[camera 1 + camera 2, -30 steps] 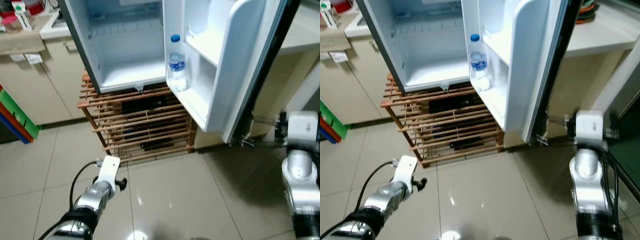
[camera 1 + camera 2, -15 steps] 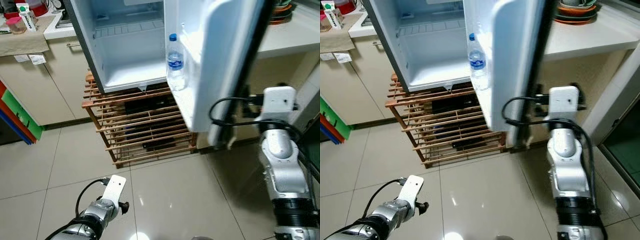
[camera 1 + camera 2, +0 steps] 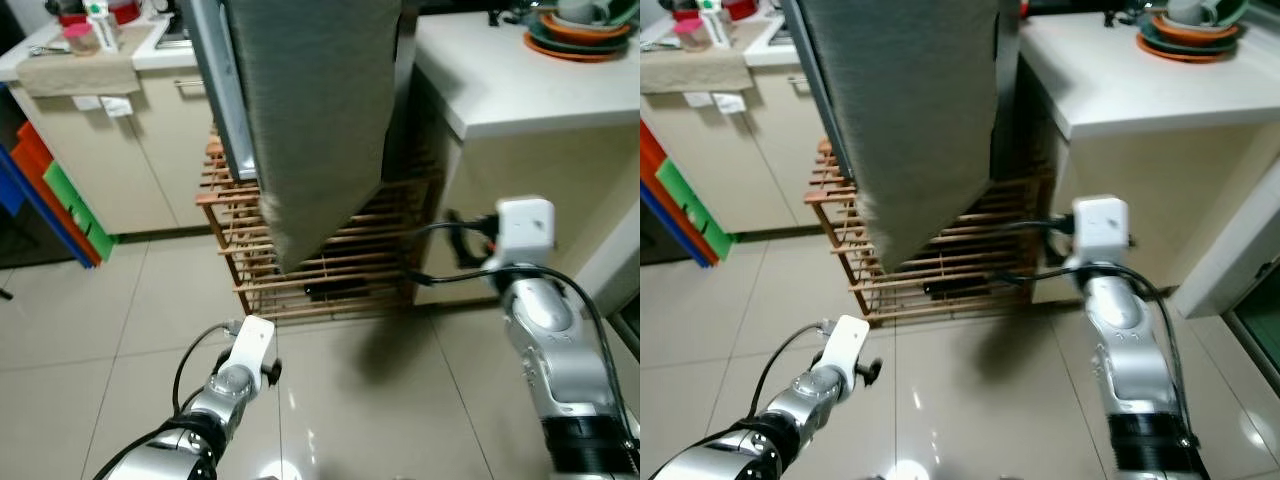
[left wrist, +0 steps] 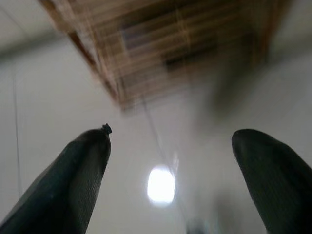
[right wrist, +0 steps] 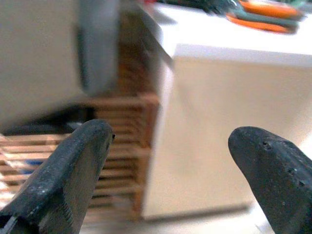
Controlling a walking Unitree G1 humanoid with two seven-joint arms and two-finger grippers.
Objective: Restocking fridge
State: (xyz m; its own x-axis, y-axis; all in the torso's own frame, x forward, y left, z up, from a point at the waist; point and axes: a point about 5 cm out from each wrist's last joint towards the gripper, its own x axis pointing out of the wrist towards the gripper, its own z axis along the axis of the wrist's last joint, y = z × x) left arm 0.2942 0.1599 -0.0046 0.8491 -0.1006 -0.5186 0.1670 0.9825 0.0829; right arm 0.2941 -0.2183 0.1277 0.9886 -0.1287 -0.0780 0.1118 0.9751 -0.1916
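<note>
The fridge door (image 3: pixel 310 110) shows its grey outer face and stands ajar, its free edge well out from the fridge body; the inside is hidden. The fridge sits on a wooden slatted rack (image 3: pixel 340 265). My right arm (image 3: pixel 525 250) reaches toward the rack's right end, just below and right of the door's lower edge. In the right wrist view the right gripper (image 5: pixel 170 175) is open and empty, facing the rack and the counter side. My left arm (image 3: pixel 245 360) hangs low over the floor tiles, its gripper (image 4: pixel 170 185) open and empty.
A white counter (image 3: pixel 520 95) with stacked orange and green plates (image 3: pixel 575 30) stands close on the right. Beige cabinets (image 3: pixel 120 150) with bottles on top are at the left, with coloured boards (image 3: pixel 60 200) leaning beside them. Glossy floor tiles (image 3: pixel 350 420) lie in front.
The fridge door has swung from wide open to partly shut, hiding the water bottle and the shelves. My right arm followed it leftward. The camera has shifted too.
</note>
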